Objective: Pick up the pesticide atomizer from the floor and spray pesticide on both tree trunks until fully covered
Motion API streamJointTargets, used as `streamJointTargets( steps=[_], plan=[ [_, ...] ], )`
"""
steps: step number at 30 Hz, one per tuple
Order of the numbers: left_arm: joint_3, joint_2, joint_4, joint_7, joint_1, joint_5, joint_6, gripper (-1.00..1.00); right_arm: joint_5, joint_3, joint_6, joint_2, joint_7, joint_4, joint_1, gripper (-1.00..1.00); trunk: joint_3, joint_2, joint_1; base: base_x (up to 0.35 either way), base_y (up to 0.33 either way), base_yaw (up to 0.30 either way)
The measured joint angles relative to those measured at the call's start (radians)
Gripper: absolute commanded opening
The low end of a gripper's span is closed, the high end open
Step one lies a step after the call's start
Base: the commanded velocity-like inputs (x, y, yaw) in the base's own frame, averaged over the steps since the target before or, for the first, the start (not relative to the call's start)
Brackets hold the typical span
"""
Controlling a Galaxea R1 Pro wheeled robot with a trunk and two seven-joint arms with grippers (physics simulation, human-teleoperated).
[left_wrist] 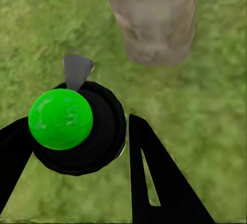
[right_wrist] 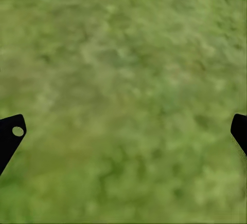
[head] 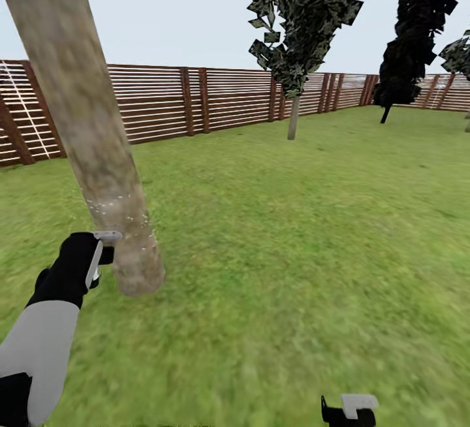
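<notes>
The left gripper (head: 104, 251) is hovering just beside the base of the tree trunk (head: 91, 133), its fingers (left_wrist: 154, 178) closing around a dark round object capped by a green ball (left_wrist: 60, 119), probably the pesticide atomizer, though the render is unclear. White specks are dotting the trunk. The right gripper (right_wrist: 123, 131) is hanging wide open above the lawn (head: 294, 251), holding nothing.

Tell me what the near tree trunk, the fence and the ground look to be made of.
Tree trunk: bark-like, matte, mottled grey-tan with greenish patches; pale specks low down, perhaps spray.
Fence: looks like wood, brown horizontal slats between darker posts, no gloss.
Lawn: grass, blotchy green and flat-looking, since this is a render.
</notes>
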Motion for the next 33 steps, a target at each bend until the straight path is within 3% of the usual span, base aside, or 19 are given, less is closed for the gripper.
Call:
streamJointTargets(
  steps=[14, 22, 24, 27, 33],
  plan=[
    [0.001, -0.002, 0.015, 0.001, 0.008, -0.004, -0.002, -1.00, 0.000, 0.000, 0.000, -0.001, 0.000, 0.000, 0.000, 1.00, 0.000, 0.000, -0.001, 0.188, -0.211, 0.041],
    [0.010, 0.013, 0.036, 0.001, 0.078, -0.002, -0.025, -1.00, 0.000, 0.000, 0.000, 0.001, 0.000, 0.000, 0.000, 1.00, 0.000, 0.000, 0.000, 0.238, -0.190, 0.208],
    [0.031, 0.020, 0.036, 0.001, 0.089, -0.009, -0.028, -1.00, 0.000, 0.000, 0.000, 0.001, 0.000, 0.000, 0.000, 1.00, 0.000, 0.000, 0.000, 0.223, -0.200, 0.275],
    [0.038, 0.005, 0.037, 0.002, 0.095, 0.005, -0.041, -1.00, 0.000, 0.000, 0.000, 0.001, 0.000, 0.000, 0.000, 1.00, 0.000, 0.000, 0.000, 0.178, -0.224, 0.154],
    [0.037, 0.004, 0.035, 0.001, 0.095, -0.001, -0.041, -1.00, 0.000, 0.000, 0.000, 0.001, 0.000, 0.000, 0.000, 1.00, 0.000, 0.000, 0.000, 0.116, -0.253, 0.010]
  ],
)
